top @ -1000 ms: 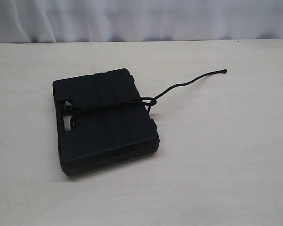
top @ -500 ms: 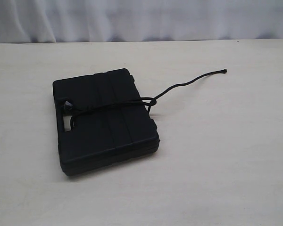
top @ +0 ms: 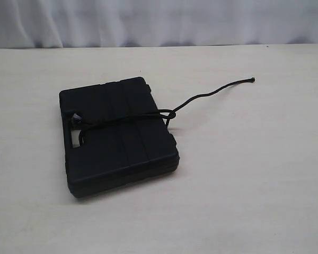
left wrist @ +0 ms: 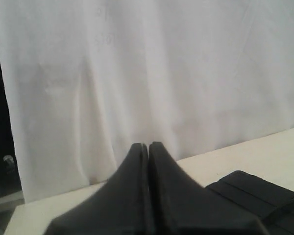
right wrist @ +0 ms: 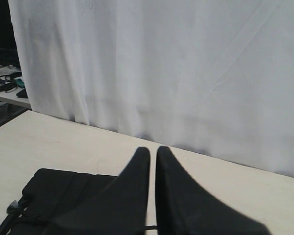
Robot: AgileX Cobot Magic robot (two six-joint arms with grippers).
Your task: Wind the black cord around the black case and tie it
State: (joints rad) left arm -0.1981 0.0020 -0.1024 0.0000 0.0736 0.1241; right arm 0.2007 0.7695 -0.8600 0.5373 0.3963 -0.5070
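Note:
The black case [top: 116, 137] lies flat on the table, left of centre. The black cord [top: 212, 93] crosses its lid from a frayed end by the handle cutout to a knot at the case's right edge. From there a loose tail runs right and away across the table. Neither arm shows in the exterior view. My left gripper [left wrist: 148, 145] is shut and empty, held above the table with a corner of the case [left wrist: 255, 191] beside it. My right gripper [right wrist: 153, 149] is shut and empty too, with the case [right wrist: 59, 183] and the cord's frayed end [right wrist: 13, 208] below it.
The pale table [top: 244, 185] stretches on all sides of the case. A white curtain [top: 159, 21] hangs along its far edge. The right wrist view shows a side surface with small dark items [right wrist: 7, 83] beyond the curtain.

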